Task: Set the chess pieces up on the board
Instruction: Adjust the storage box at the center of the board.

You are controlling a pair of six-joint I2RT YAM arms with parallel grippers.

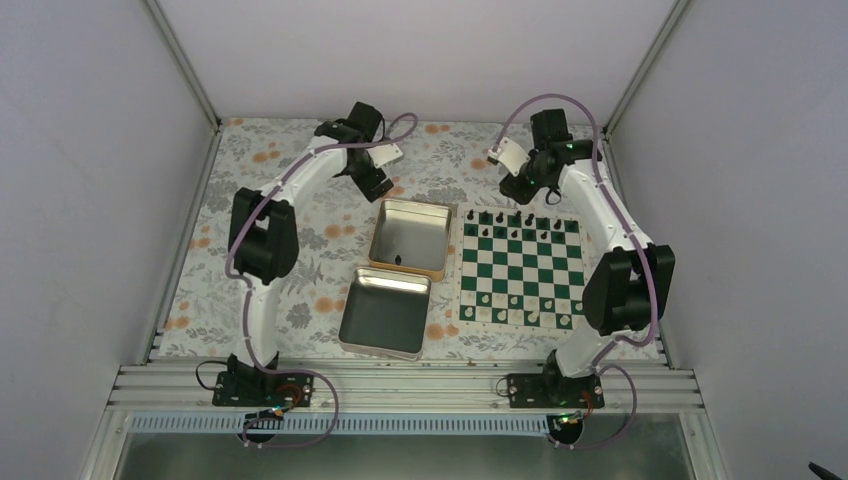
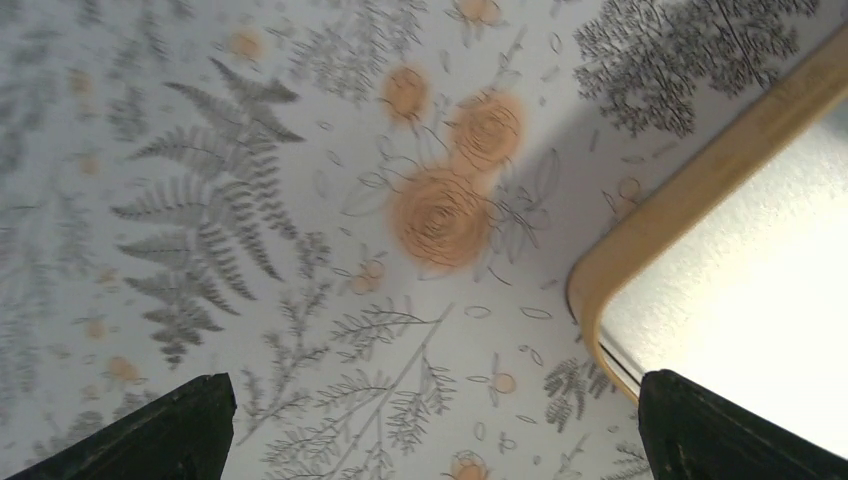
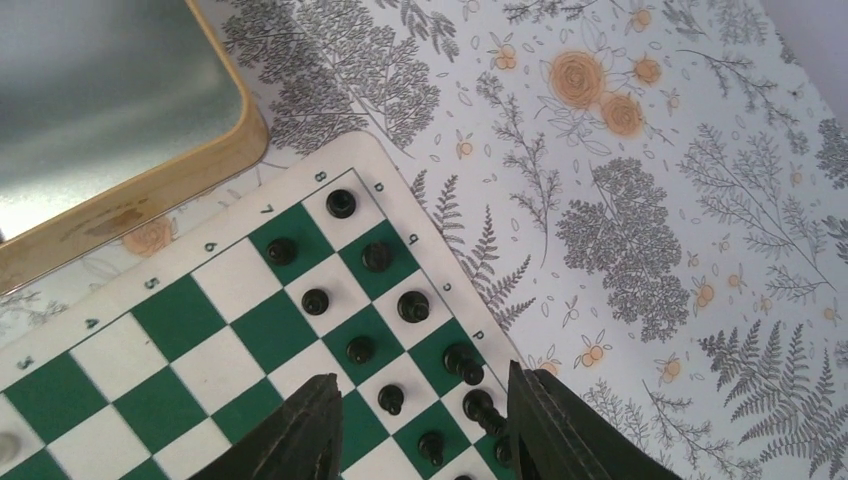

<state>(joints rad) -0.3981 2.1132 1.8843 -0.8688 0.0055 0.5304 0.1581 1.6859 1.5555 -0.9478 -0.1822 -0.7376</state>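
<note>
Two open metal tins lie at the centre of the overhead view, the upper tin [image 1: 415, 225] gold-rimmed and the lower tin [image 1: 385, 315] just beside it. Both rest on a floral cloth [image 1: 300, 190] of grey ferns and orange blooms.

The tins [image 1: 415, 225] are dull brushed metal, the table cover [image 1: 205, 290] matt, the board [image 1: 520, 270] smooth.

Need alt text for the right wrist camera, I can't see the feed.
The open right gripper hangs above a corner of the board, where black chess pieces stand in two rows along its edge. A metal tin sits upper left; floral tablecloth fills the right.
</note>
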